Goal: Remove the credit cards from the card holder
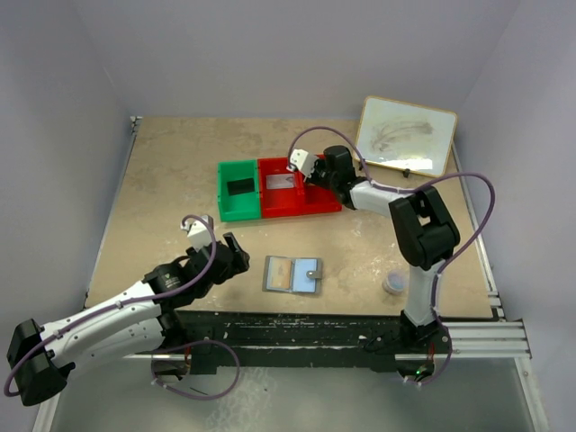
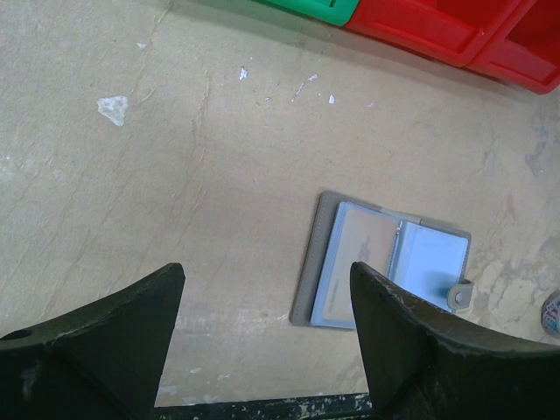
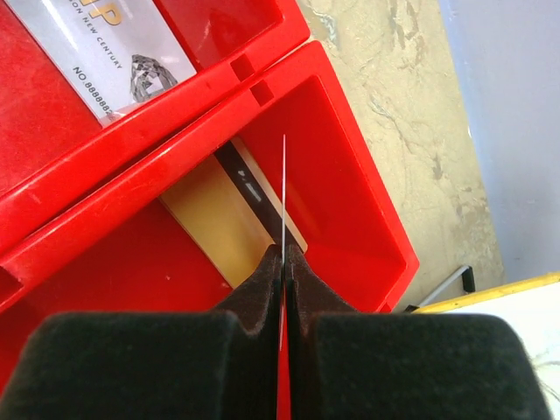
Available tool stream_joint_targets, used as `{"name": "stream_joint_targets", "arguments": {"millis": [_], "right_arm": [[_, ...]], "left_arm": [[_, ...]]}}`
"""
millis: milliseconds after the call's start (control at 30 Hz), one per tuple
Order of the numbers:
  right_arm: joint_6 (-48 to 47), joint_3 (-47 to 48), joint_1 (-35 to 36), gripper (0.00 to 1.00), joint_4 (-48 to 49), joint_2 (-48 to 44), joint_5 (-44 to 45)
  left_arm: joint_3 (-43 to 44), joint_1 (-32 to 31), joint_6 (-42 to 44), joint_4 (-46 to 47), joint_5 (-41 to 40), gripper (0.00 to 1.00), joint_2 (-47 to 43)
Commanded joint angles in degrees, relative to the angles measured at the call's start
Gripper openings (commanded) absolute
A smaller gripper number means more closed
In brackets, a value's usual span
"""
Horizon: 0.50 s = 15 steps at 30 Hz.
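Note:
The card holder lies open on the table, a grey case with a snap tab; the left wrist view shows a beige card and a pale blue card in its sleeves. My left gripper is open and empty, just left of the holder. My right gripper hangs over the red bin and is shut on a thin card seen edge-on. Below it a gold card with a dark stripe lies in that compartment. A silver printed card lies in the neighbouring compartment.
A green bin adjoins the red bin on its left. A framed whiteboard leans at the back right. A small round puck sits right of the holder. The black rail runs along the table's near edge.

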Motion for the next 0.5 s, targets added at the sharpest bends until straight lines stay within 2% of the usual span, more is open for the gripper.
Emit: {"name": "stream_joint_targets", "arguments": {"millis": [0, 467], "right_arm": [[-2.3, 3.2, -0.2, 0.0, 0.7, 0.6, 4.2], [-5.0, 4.2, -0.1, 0.03, -1.6, 3.6, 2.4]], "left_arm": [[2.8, 0.3, 0.3, 1.1, -0.3, 0.74, 0.2], [2.4, 0.4, 0.1, 1.2, -0.4, 0.74, 0.1]]}}
